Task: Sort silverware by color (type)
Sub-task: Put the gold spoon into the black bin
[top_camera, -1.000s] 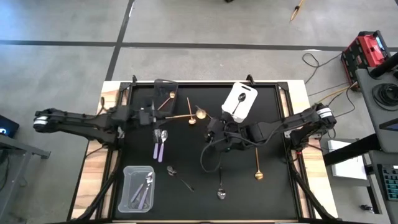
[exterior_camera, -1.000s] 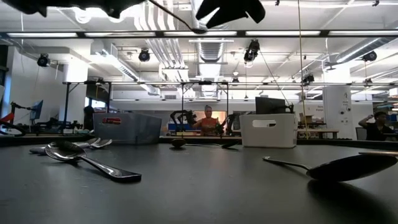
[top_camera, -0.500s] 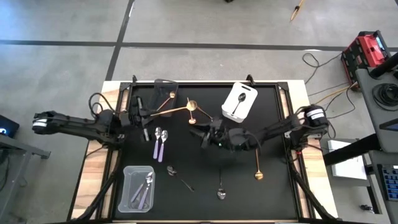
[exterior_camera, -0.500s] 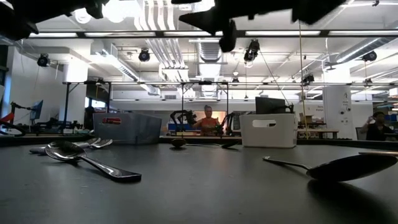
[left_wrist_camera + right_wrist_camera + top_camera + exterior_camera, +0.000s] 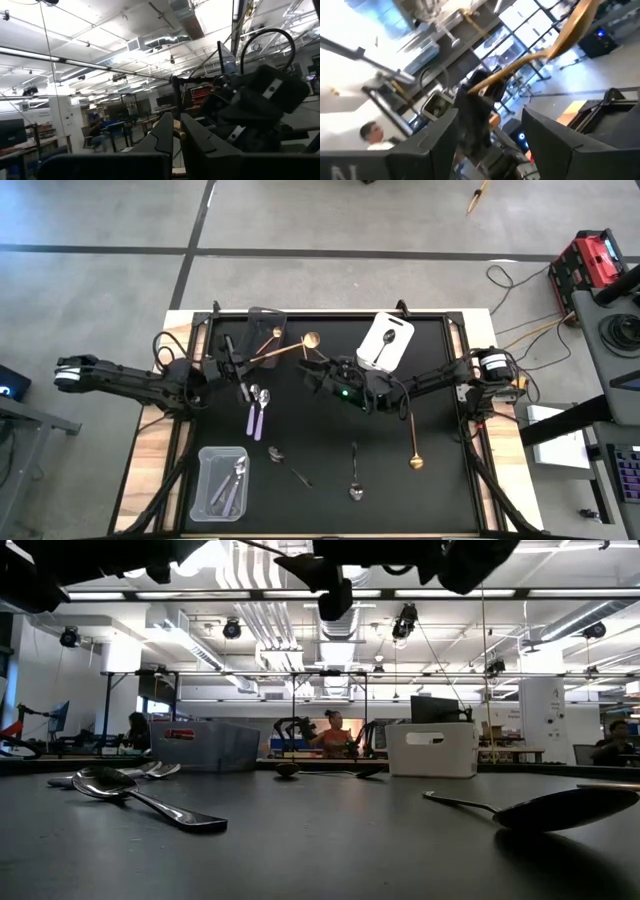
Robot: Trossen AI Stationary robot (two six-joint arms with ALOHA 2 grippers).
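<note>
Black table (image 5: 440, 480) — left gripper (image 5: 243, 364) clamps gold spoon (image 5: 285, 349), right gripper (image 5: 322, 372) open.

In the low view both arms are cut off by the top edge. The right wrist view is blurred; the gold spoon (image 5: 555, 45) runs past its edge.

The black table (image 5: 440, 470) carries three bins (image 5: 222, 482) and scattered spoons (image 5: 256, 410) in lilac, gold and dark

A white bin (image 5: 385, 343), a dark bin (image 5: 266, 321), a clear bin (image 5: 221, 481); perhaps people far behind.
</note>
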